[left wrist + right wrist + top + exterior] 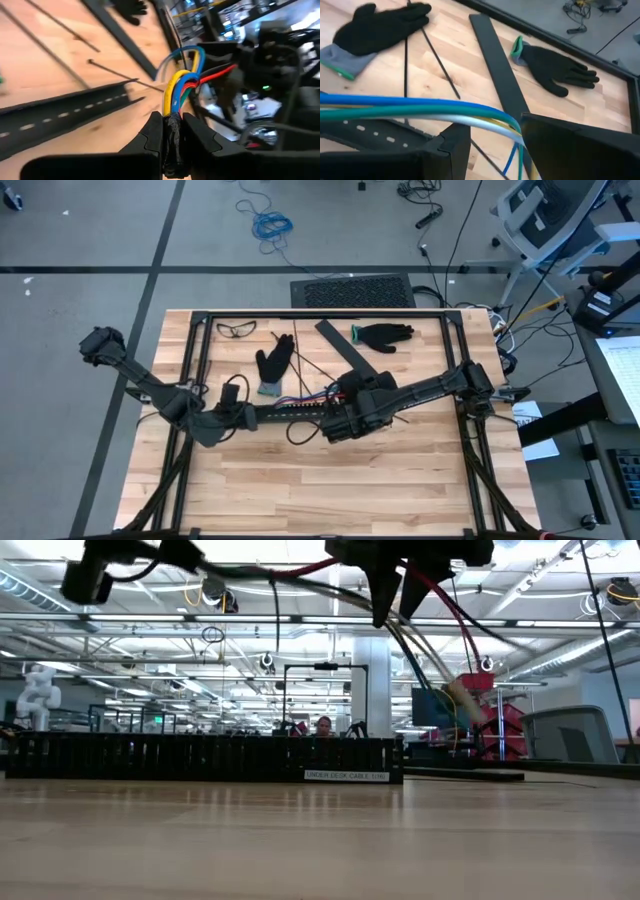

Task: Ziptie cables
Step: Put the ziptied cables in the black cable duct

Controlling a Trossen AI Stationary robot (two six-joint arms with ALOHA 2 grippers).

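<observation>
Of two grippers, left gripper (pixel 172 137) and right gripper (pixel 492 145), only the left clamps the glossy multicoloured cables (pixel 180 85). Slotted black strip's (pixel 200 758) white label reads "UNDER DESK CABLE".

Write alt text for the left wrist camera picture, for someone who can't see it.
The left gripper is shut on the taped end of the cables, yellow, blue, green and red wires arching up from its fingers. Behind lie the wooden table, a black slotted strip, thin black sticks and a black glove.

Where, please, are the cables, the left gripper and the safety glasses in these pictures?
cables (pixel 176 92): left wrist view, on the yellow wire's bend.
left gripper (pixel 172 135): left wrist view, midway between its fingertips.
safety glasses (pixel 236 329): high view, just inside the frame's top-left corner.
</observation>
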